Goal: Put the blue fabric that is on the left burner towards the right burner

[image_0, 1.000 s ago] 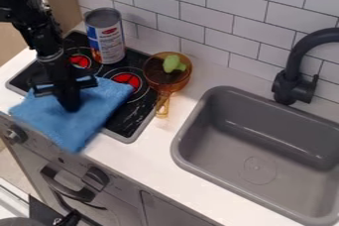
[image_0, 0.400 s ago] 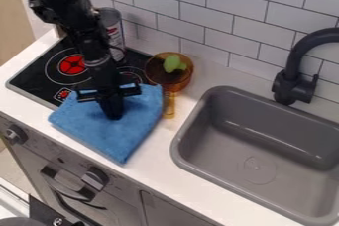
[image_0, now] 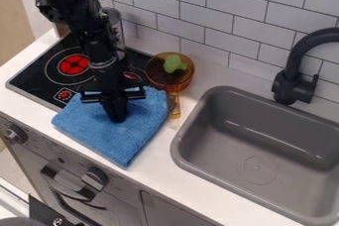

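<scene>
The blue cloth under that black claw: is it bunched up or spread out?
Spread out: the blue cloth lies mostly flat beneath the gripper, its edges long and fairly straight. Whether it is folded double, I cannot tell.

A black robot arm point(image_0: 89, 34), cut off by the top edge, blocks much of a can point(image_0: 116, 26) at the back of a stovetop point(image_0: 33, 80), while the gripper point(image_0: 116, 115) masks part of the blue fabric point(image_0: 136, 133). The arm and cloth hide most of the right burner point(image_0: 132, 76), and the fabric overlaps the handle of an orange pan point(image_0: 157, 80). The right edge crops the sink point(image_0: 191, 121) and black faucet point(image_0: 291, 85).
</scene>
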Available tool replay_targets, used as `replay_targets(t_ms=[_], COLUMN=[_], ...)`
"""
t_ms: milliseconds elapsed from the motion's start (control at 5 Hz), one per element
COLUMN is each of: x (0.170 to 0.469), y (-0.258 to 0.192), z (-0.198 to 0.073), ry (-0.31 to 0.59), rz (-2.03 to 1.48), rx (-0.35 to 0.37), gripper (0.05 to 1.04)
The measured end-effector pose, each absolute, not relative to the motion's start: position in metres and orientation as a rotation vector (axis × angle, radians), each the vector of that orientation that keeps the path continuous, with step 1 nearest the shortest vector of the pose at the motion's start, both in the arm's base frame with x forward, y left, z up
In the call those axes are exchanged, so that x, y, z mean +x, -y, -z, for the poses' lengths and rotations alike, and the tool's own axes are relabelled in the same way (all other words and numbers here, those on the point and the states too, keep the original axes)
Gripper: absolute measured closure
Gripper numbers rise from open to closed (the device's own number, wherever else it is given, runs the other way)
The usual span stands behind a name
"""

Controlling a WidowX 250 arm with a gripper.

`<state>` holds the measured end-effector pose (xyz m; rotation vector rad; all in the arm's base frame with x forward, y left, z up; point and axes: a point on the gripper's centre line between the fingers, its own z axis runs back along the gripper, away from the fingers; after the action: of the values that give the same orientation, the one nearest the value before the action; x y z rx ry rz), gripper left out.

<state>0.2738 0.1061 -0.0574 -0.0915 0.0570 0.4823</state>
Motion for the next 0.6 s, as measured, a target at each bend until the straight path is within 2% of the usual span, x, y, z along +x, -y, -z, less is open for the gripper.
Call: replay_targets(t_ms=[200,400,600], x=[0.275,0.274,0.273], y=[-0.113,-0.120,-0.123], z=[0.056,0.055,0.046], ry=[-0.003,0.026,0.094], rz=[-0.471,-0.498,-0.536], rx=[-0.045,-0.039,-0.087], gripper=[1.019,0.898,0.696])
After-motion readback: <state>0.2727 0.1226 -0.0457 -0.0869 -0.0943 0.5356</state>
